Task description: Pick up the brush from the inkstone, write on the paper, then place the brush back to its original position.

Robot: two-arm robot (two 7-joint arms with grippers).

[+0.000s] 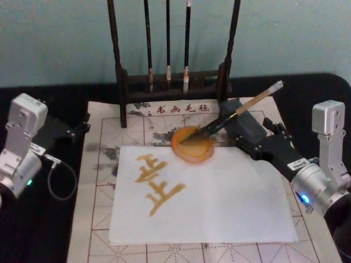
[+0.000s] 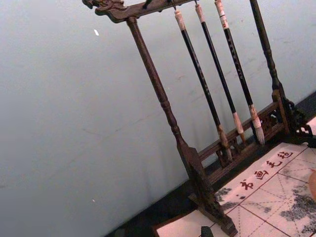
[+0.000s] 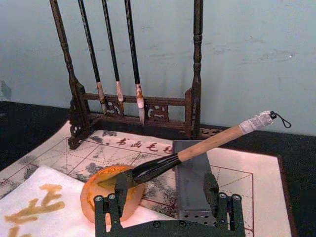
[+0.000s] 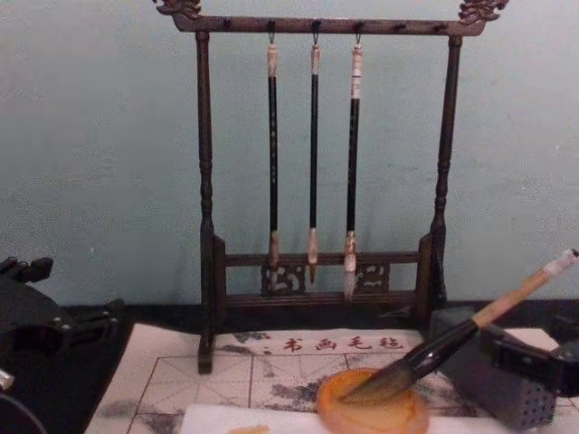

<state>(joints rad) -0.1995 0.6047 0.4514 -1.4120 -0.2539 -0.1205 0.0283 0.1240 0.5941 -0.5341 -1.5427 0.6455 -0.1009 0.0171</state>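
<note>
The brush (image 1: 236,112) lies slanted, its dark bristles in the round orange inkstone (image 1: 192,145) and its tan handle propped on a grey block (image 1: 245,125). My right gripper (image 1: 244,132) is open to the right of the inkstone. In the right wrist view its fingers (image 3: 121,190) stand apart on either side of the brush (image 3: 197,148) and do not clamp it. The white paper (image 1: 219,203) lies in front of the inkstone and carries amber brush strokes (image 1: 156,183) on its left half. My left gripper (image 1: 68,130) hovers off the mat at the left.
A dark wooden rack (image 1: 170,82) with three thin hanging brushes (image 4: 313,154) stands at the back of the beige grid mat (image 1: 104,164). The black table (image 1: 44,230) surrounds the mat. The wall is close behind the rack.
</note>
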